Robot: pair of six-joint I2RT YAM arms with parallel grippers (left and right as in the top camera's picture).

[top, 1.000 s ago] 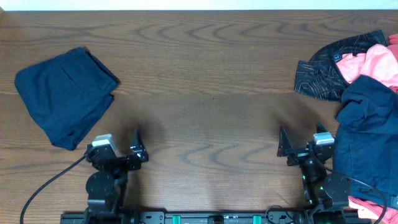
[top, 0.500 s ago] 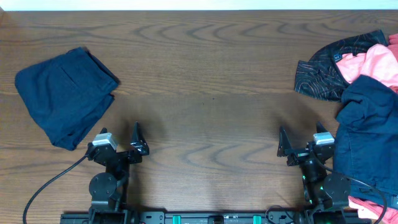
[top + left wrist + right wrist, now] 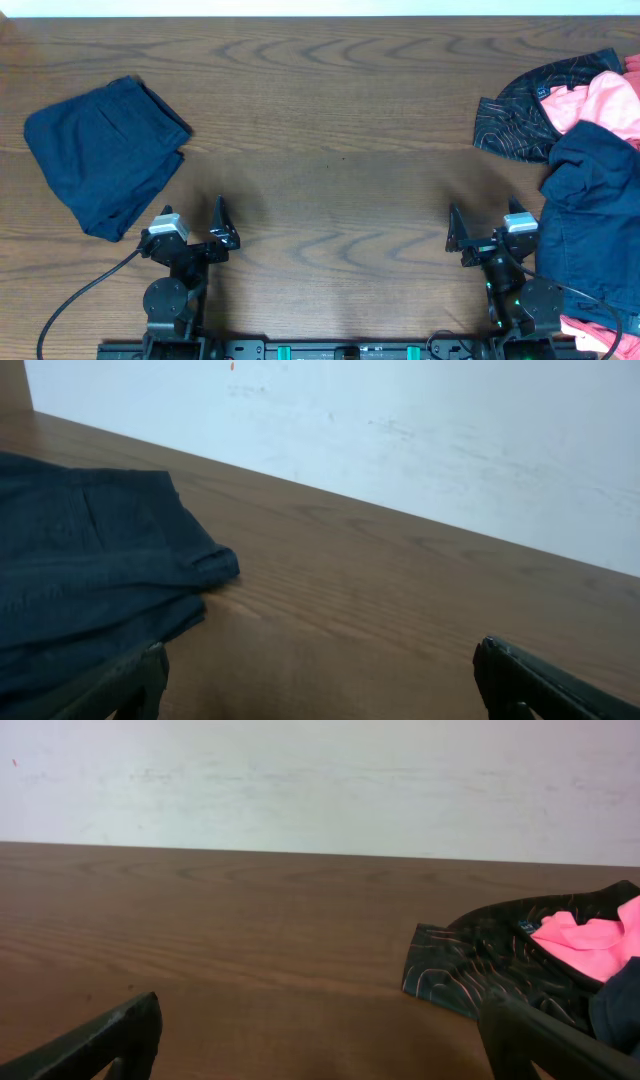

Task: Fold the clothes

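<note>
A folded navy garment (image 3: 102, 155) lies at the left of the table; it also shows in the left wrist view (image 3: 80, 565). A heap of unfolded clothes sits at the right edge: a black patterned garment (image 3: 520, 112), a pink garment (image 3: 605, 103) and a large navy garment (image 3: 595, 215). The black patterned garment (image 3: 490, 960) and the pink one (image 3: 590, 935) show in the right wrist view. My left gripper (image 3: 195, 232) is open and empty near the front edge, right of the folded garment. My right gripper (image 3: 482, 228) is open and empty, just left of the heap.
The wooden table (image 3: 330, 150) has bare wood between the folded garment and the heap. A white wall (image 3: 320, 780) runs behind the table's far edge. A cable (image 3: 75, 300) trails from the left arm at the front left.
The left arm shifted slightly a second ago, then held still. The right arm and the clothes have not moved.
</note>
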